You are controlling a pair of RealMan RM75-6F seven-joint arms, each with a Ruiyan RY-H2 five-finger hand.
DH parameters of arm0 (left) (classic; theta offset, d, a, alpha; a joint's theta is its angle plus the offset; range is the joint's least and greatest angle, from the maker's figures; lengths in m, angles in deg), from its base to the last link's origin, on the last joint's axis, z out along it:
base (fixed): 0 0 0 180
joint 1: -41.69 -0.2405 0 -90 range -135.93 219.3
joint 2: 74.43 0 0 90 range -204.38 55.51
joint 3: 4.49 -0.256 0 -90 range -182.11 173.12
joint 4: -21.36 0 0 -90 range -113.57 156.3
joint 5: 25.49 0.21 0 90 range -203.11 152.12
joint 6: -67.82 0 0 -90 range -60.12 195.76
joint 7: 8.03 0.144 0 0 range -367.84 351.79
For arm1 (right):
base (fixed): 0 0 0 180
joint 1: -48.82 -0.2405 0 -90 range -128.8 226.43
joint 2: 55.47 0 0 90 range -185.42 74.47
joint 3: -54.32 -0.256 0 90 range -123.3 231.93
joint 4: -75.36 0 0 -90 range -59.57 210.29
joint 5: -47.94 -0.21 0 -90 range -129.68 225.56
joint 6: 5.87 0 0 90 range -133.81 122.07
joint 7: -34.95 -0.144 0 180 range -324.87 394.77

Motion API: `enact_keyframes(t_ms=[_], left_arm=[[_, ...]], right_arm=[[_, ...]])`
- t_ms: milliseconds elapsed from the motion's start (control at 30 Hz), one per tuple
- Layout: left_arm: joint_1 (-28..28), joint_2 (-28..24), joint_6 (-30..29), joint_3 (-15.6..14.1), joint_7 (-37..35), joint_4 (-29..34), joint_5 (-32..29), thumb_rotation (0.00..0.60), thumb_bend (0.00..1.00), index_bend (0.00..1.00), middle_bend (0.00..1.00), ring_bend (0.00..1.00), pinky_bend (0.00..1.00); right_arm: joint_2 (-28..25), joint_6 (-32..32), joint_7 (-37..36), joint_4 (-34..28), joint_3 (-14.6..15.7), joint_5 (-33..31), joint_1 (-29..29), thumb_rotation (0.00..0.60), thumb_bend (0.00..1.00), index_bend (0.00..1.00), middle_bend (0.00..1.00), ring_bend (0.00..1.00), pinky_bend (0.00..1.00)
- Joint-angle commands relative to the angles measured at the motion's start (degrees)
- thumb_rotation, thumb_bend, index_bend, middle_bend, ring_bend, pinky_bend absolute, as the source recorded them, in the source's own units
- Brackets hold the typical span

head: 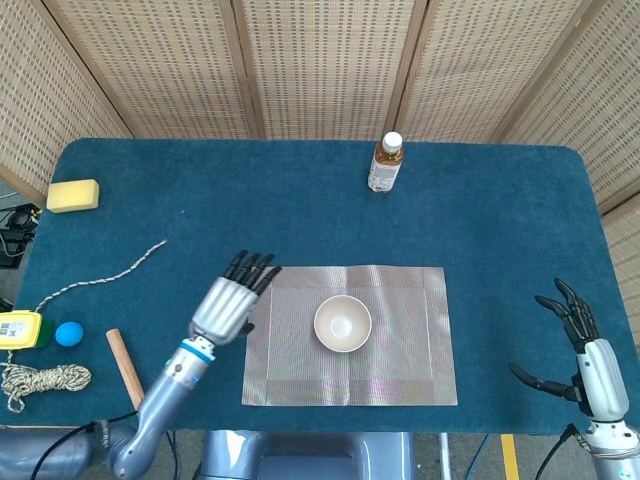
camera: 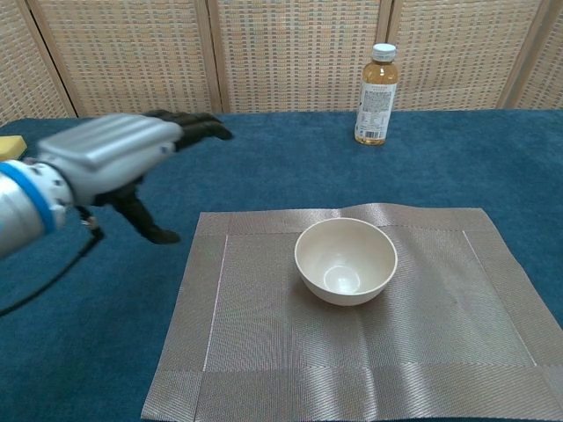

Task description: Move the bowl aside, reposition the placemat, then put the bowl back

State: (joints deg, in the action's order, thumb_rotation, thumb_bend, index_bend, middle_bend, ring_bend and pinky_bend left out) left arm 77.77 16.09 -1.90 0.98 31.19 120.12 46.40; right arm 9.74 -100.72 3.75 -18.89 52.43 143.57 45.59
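A cream bowl (head: 343,323) (camera: 346,261) stands upright near the middle of the grey woven placemat (head: 400,360) (camera: 440,334). My left hand (head: 232,301) (camera: 110,158) hovers off the mat's left edge, fingers spread, holding nothing and apart from the bowl. My right hand (head: 582,355) is at the table's near right corner, fingers spread and empty; the chest view does not show it.
A drink bottle (head: 385,163) (camera: 376,95) stands at the back centre. A yellow sponge (head: 73,195) (camera: 10,149) lies far left. A rope (head: 100,277), a blue ball (head: 68,333), a wooden stick (head: 127,369) and a coil of twine (head: 45,380) lie along the left side.
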Motion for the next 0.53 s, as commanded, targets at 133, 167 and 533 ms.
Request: enact_keyframes(t_ms=[133, 167, 533], left_arm=[[-10.8, -10.1, -12.5, -6.1, -10.1, 1.2, 7.6, 0.6, 0.05, 0.05, 0.0, 0.0, 0.0], [-11.8, -10.9, -13.7, -6.6, -11.4, 0.9, 8.4, 0.6, 0.05, 0.04, 0.0, 0.0, 0.0], [-22.6, -15.2, -23.7, -11.1, -16.5, -3.4, 11.6, 0.6, 0.04, 0.0, 0.0, 0.0, 0.0]], right_arm=[[-0.4, 4.5, 4.8, 0.0, 0.7, -1.8, -1.2, 0.6, 0.2, 0.13, 0.0, 0.0, 0.0], [-0.4, 5.1, 5.6, 0.1, 0.7, -2.1, -1.3, 0.6, 0.19, 0.12, 0.0, 0.0, 0.0], [1.9, 8.6, 27.1, 2.8, -0.5, -6.8, -1.8, 0.6, 0.16, 0.01, 0.0, 0.0, 0.0]])
